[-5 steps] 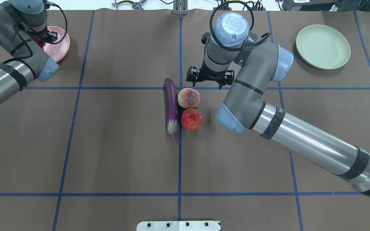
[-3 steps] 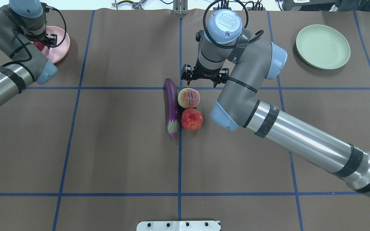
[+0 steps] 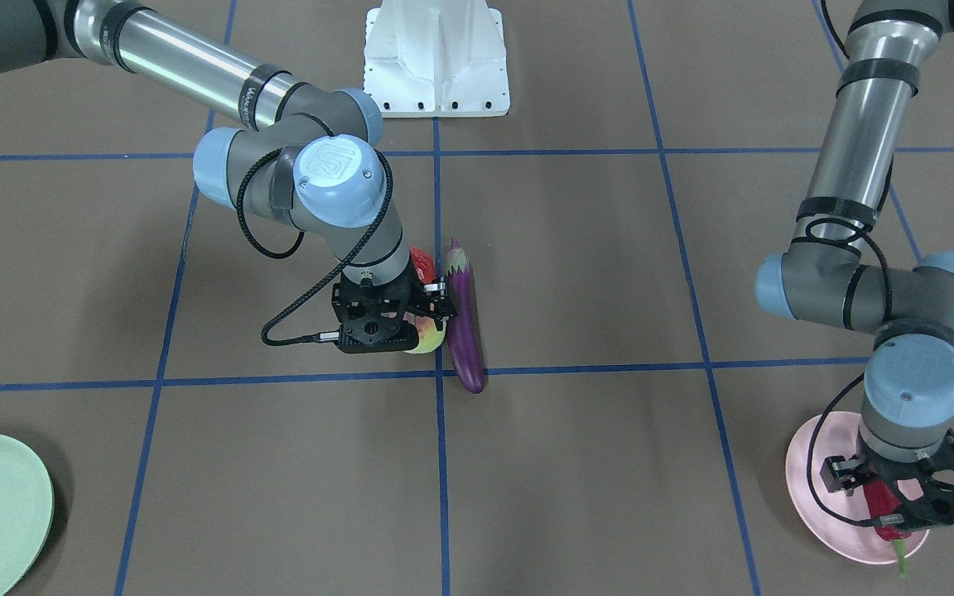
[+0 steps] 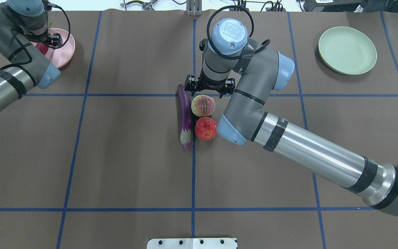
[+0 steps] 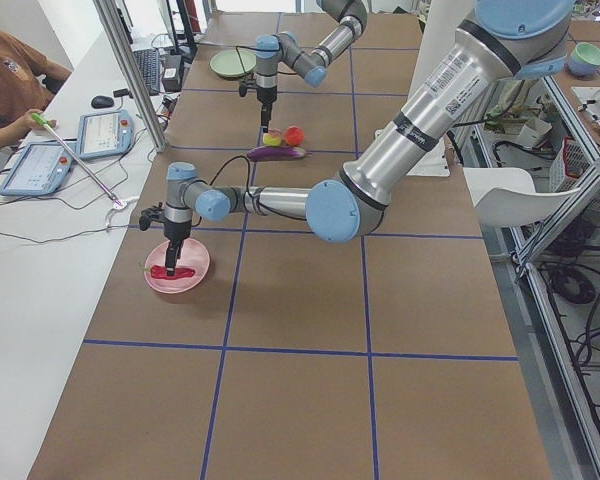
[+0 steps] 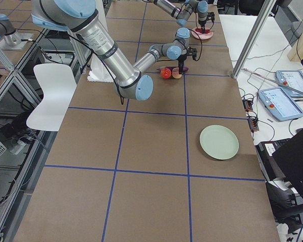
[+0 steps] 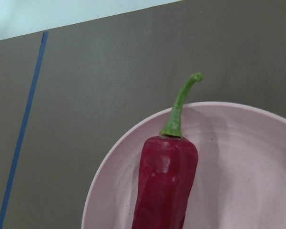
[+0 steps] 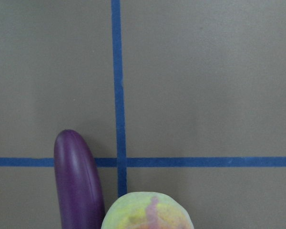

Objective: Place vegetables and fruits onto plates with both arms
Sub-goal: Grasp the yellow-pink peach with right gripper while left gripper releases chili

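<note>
The purple eggplant [image 4: 185,114], the yellow-green peach [image 4: 203,105] and the bumpy red-orange fruit [image 4: 206,128] lie together at the table's middle. My right gripper [image 4: 208,90] hangs just over the far side of the peach [image 3: 429,341]; it looks open and holds nothing. Its wrist view shows the peach's top [image 8: 150,212] and the eggplant's tip [image 8: 78,181]. The red chili [image 7: 167,186] lies in the pink plate [image 4: 66,46] at the far left. My left gripper [image 3: 899,497] is right over the chili [image 3: 881,501], and its fingers are hidden. The mint green plate [image 4: 347,55] is at the far right.
The white robot base [image 3: 436,58] stands at the near edge. Blue tape lines [image 4: 192,173] cross the brown table cover. An operator [image 5: 10,70] sits beyond the far side with tablets [image 5: 105,133] on a white bench.
My right arm has swung left, bringing its gripper from right of the peach to just over it. My left arm shifted slightly, and more of the chili now shows on the pink plate.
</note>
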Available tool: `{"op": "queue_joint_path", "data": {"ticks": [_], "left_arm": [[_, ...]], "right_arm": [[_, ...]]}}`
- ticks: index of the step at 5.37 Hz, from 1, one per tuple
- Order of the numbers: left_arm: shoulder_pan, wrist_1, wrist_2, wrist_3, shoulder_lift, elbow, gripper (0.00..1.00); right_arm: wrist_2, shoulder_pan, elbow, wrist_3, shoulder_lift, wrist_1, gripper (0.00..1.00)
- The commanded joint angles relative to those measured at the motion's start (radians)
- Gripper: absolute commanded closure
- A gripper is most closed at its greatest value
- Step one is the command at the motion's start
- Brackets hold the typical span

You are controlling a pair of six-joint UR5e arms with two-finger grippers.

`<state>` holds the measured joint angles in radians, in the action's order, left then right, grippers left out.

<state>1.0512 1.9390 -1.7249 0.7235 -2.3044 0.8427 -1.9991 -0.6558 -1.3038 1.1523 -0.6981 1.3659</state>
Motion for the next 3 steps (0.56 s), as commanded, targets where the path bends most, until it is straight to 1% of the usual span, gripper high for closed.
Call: {"op": "queue_joint_path", "data": {"ticks": [1,3], "left_arm": [[0.01,-0.002,-0.007,-0.001,-0.001,0.009,0.0],[0.012,-0.002,-0.009,0.001,0.0,0.016,0.0]], "right_arm": [[0.008,0.022,0.009,-0.002,0.003,-0.001,0.0],[0.026,0.028,0.026,-0.008,0.005,0.001,0.0]]}}
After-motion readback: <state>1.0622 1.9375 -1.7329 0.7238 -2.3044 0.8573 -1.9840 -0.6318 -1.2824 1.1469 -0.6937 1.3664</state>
